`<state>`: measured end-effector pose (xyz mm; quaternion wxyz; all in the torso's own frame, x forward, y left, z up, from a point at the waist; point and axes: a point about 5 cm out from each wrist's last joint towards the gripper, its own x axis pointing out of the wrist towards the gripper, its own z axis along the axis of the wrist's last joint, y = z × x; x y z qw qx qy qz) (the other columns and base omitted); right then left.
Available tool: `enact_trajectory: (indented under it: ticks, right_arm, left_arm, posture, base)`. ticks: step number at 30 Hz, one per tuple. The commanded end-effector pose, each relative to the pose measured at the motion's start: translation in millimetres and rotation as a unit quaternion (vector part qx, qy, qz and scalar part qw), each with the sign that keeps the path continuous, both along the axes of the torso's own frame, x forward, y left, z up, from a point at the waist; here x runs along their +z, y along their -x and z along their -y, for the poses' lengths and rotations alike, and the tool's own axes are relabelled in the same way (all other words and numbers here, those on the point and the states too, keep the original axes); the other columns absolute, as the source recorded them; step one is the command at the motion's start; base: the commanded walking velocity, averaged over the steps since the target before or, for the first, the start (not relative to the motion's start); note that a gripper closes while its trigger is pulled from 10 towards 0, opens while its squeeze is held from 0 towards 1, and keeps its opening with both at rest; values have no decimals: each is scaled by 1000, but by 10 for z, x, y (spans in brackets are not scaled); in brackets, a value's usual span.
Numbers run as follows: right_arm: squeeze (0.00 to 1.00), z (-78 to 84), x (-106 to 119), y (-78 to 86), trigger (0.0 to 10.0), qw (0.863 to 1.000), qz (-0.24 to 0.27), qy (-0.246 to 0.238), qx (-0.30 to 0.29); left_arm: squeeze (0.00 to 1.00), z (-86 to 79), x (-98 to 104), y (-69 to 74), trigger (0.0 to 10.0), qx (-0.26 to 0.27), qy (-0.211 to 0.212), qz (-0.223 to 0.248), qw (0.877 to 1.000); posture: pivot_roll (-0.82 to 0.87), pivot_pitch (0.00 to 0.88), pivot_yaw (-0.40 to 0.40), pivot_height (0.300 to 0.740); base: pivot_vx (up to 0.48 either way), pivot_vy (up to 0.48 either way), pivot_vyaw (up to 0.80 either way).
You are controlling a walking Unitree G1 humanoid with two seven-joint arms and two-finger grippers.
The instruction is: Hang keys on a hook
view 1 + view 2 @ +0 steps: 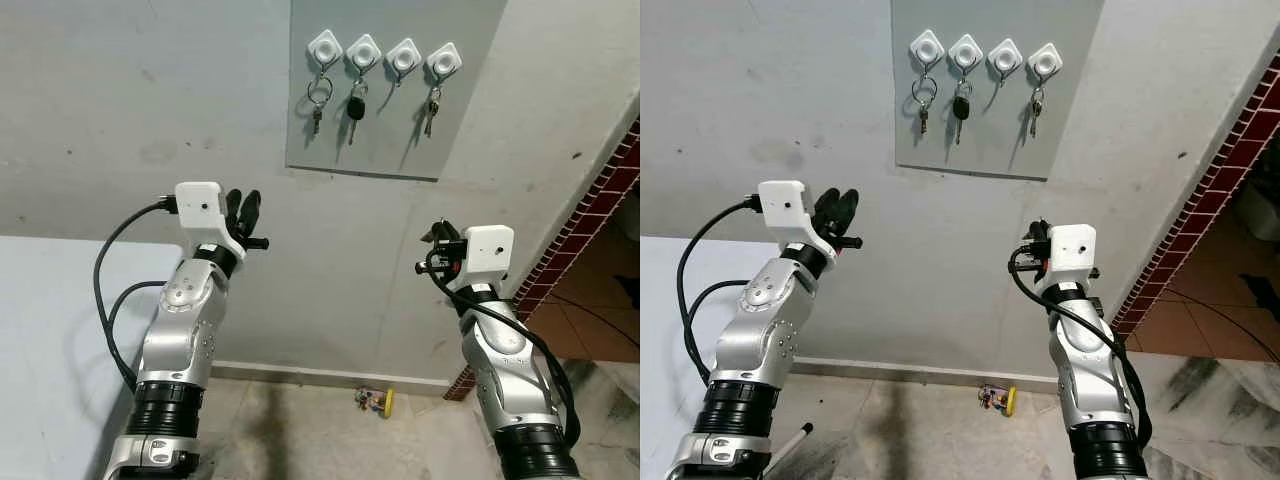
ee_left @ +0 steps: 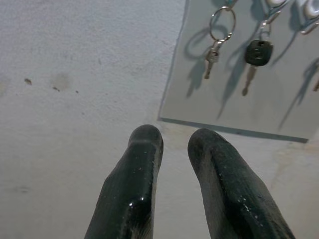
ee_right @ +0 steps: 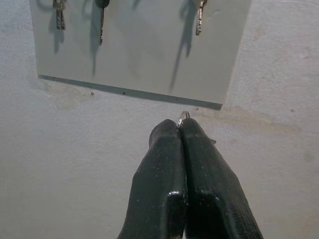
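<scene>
A grey panel point(image 1: 390, 120) on the wall carries a row of white diamond-shaped hooks. Key rings hang from the first hook point(image 1: 324, 47), the second point(image 1: 363, 50) and the last point(image 1: 444, 60). The third hook point(image 1: 404, 55) is bare. My right gripper point(image 1: 437, 235) is raised below and to the right of the panel, shut on a small metal key ring point(image 3: 183, 116) that peeks out at the fingertips. My left gripper point(image 1: 243, 205) is held up lower left of the panel, open, with nothing between its fingers point(image 2: 144, 149).
A pale table surface point(image 1: 50, 330) lies at the left. A red brick wall edge point(image 1: 590, 215) runs down the right, with tiled floor beyond. A small yellow object point(image 1: 376, 401) lies on the floor at the wall's base.
</scene>
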<state>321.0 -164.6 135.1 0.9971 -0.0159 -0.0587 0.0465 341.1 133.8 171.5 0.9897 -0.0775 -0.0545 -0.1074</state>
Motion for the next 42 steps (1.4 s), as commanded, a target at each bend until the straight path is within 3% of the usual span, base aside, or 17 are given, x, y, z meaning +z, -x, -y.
enact_trajectory:
  ticks: [1, 19, 31, 37, 42]
  right_arm:
    - [0, -3, 36, -4, 10000, 1000, 8, 1, 1]
    - [0, -11, 24, 0, 10000, 1000, 5, 4, 2]
    - [0, -9, 25, -2, 10000, 1000, 4, 3, 0]
    - [0, 3, 27, -19, 10000, 1000, -3, -1, -5]
    - [0, 15, 33, -30, 10000, 1000, -6, 0, -10]
  left_arm:
    - [0, 6, 25, 1, 10000, -3, -12, 8, 1000]
    - [0, 31, 10, 2, 10000, -5, -27, 2, 1000]
    - [0, 51, 25, 14, 10000, -13, -13, 12, 1000]
    - [0, 123, 94, 22, 10000, -32, -61, 30, 997]
    - [0, 178, 122, 26, 10000, -41, -54, 32, 997]
  posture:
    - [-14, 0, -56, 740]
    - [-13, 0, -54, 740]
    - [-14, 0, -57, 740]
    - [-16, 0, -57, 740]
    - [-18, 0, -57, 740]
  base:
    - [428, 0, 0]
    - [419, 0, 0]
    - [0, 0, 0]
    - [0, 0, -156]
    - [0, 0, -680]
